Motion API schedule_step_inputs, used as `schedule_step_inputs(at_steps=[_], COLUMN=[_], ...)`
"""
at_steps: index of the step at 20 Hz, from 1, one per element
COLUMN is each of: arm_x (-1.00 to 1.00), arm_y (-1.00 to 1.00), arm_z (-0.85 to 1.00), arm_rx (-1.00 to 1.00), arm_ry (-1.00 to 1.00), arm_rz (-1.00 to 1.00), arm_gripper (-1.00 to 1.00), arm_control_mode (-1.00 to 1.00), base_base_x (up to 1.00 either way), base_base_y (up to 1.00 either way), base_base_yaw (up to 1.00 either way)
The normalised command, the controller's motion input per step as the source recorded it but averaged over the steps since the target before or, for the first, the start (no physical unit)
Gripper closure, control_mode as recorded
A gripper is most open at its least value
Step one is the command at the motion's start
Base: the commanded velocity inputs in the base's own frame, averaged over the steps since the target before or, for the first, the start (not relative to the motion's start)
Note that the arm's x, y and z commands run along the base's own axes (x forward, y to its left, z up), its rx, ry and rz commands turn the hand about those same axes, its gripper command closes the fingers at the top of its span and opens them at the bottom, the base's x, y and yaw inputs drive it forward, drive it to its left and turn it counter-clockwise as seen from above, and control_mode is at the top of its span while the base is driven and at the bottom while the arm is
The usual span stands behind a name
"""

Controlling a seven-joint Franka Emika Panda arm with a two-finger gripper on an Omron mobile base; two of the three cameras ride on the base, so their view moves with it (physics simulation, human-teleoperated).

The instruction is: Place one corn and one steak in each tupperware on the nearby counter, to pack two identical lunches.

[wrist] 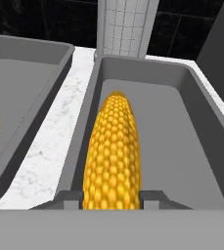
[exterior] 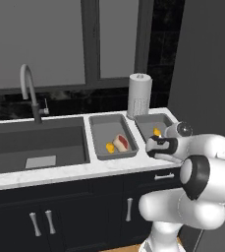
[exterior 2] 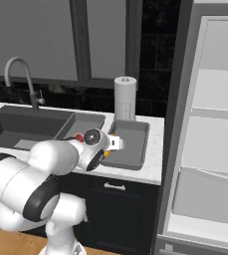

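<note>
At centre right of the left base view, our gripper [exterior: 155, 146] hovers by the right tupperware [exterior: 146, 121]. Right base view: that tray sits mid-frame. Hand view: we clasp the corn [wrist: 113, 154], its long axis pointing away, lengthwise over the tray.

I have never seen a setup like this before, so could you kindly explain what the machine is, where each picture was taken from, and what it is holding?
It is a white robot arm on a drivable base, in a rendered kitchen. Two pictures come from cameras on the base, behind the arm to its left and right; the third looks along the gripper. On the marble counter beside the sink sit two grey tupperware trays. The left tray holds a corn cob and a steak. The gripper is shut on the second corn, over the right tray, in front of a paper towel roll.
</note>
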Motion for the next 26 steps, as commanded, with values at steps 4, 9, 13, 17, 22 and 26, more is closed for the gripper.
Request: schedule_step_inputs(at_steps=[4,9,13,17,22,26], arm_x=[0.02,0.00,0.00,0.00,-0.10,-0.48], arm_y=[-0.01,0.00,0.00,0.00,0.00,0.01], arm_z=[0.00,0.00,0.00,0.00,0.12,0.64], arm_rx=[0.00,0.00,0.00,0.00,0.00,-0.04], arm_ry=[0.00,0.00,0.00,0.00,0.00,-0.04], arm_rz=[0.00,0.00,0.00,0.00,0.00,0.00], arm_gripper=[-1.00,-1.00,-1.00,-1.00,-1.00,-1.00], arm_control_mode=[-1.00,-1.00,-1.00,-1.00,-1.00,-1.00], base_base_x=[0.00,0.00,0.00,0.00,0.00,0.00], base_base_y=[0.00,0.00,0.00,0.00,0.00,0.00], base_base_yaw=[0.00,0.00,0.00,0.00,0.00,0.00])
